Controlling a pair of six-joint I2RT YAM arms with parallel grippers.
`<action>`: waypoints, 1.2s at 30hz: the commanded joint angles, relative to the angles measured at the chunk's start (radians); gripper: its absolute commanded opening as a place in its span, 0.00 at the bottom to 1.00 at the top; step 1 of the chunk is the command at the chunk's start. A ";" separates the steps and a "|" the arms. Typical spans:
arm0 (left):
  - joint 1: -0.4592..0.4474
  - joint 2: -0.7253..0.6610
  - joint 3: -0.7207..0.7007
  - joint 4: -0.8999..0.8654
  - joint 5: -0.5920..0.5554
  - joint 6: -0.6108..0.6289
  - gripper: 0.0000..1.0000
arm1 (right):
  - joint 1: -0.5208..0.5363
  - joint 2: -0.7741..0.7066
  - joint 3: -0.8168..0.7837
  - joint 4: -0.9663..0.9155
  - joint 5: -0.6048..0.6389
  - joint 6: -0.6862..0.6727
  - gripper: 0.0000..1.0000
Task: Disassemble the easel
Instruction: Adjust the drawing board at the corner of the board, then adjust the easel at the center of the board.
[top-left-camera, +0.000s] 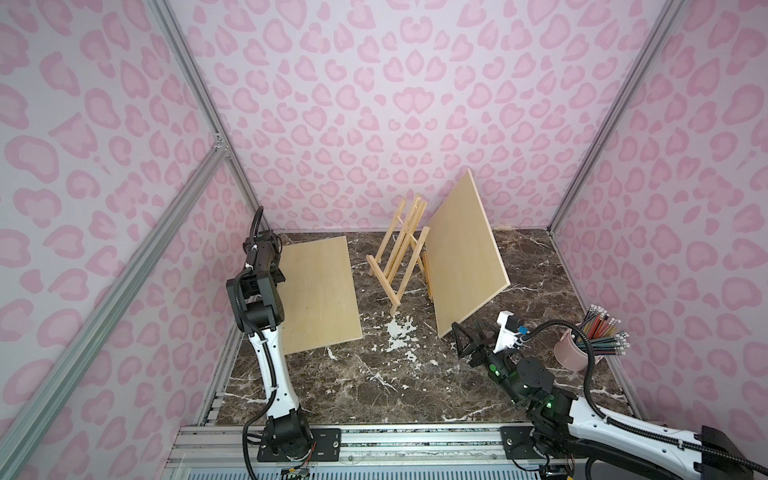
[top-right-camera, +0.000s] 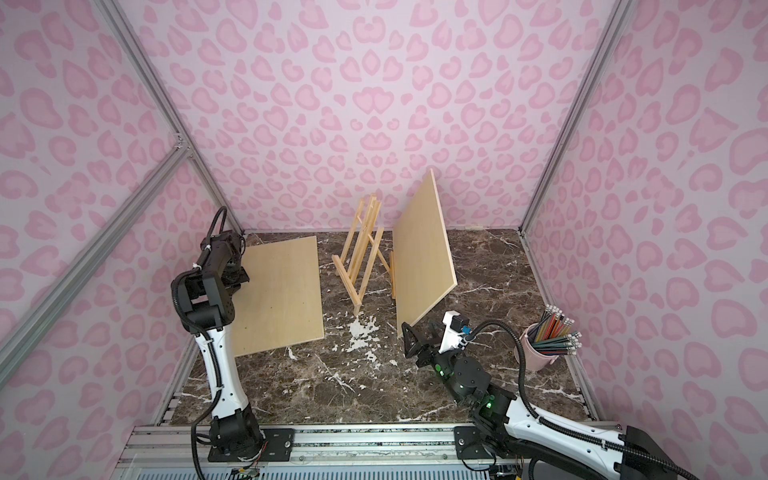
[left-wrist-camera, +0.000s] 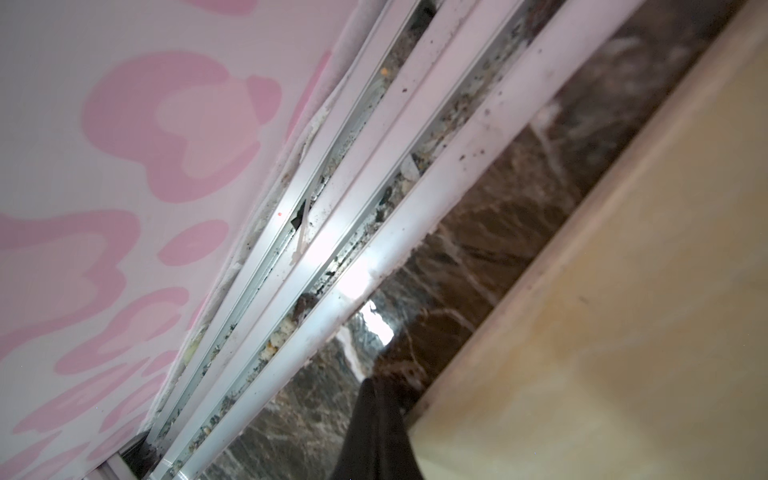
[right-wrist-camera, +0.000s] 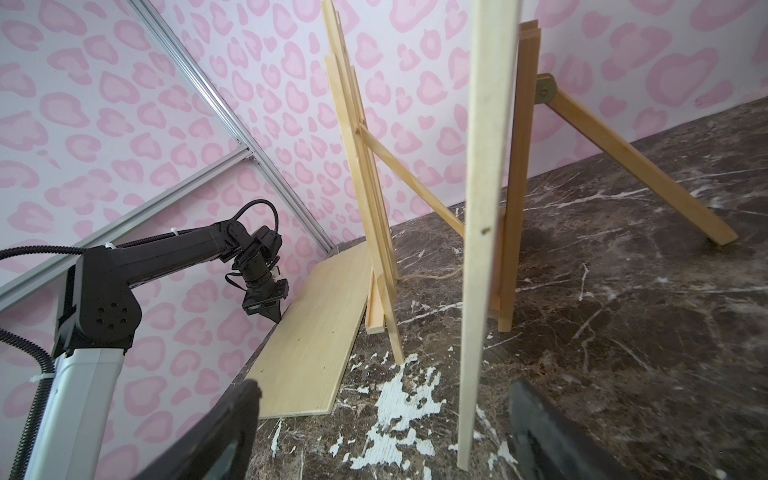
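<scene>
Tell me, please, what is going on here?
The right hand, open, is just short of the near edge of the board leaning on an easel, not yet gripping it. The left hand, shut, points down at the edge of a flat board. An empty easel stands between the boards.

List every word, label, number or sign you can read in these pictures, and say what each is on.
None can be read.
The flat board, the leaning board and the empty easel are bare wood.
Any print on the pencils in the pink cup is too small to tell.
</scene>
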 joint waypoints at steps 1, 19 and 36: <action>-0.009 0.013 0.025 -0.009 0.052 0.028 0.02 | 0.000 0.007 -0.007 0.037 0.008 0.008 0.94; -0.067 0.008 0.146 -0.045 0.123 0.000 0.02 | -0.001 0.028 -0.004 0.045 0.003 0.006 0.93; -0.262 -0.753 -0.301 0.149 0.461 -0.255 0.36 | -0.001 0.157 0.170 -0.126 0.070 -0.060 0.92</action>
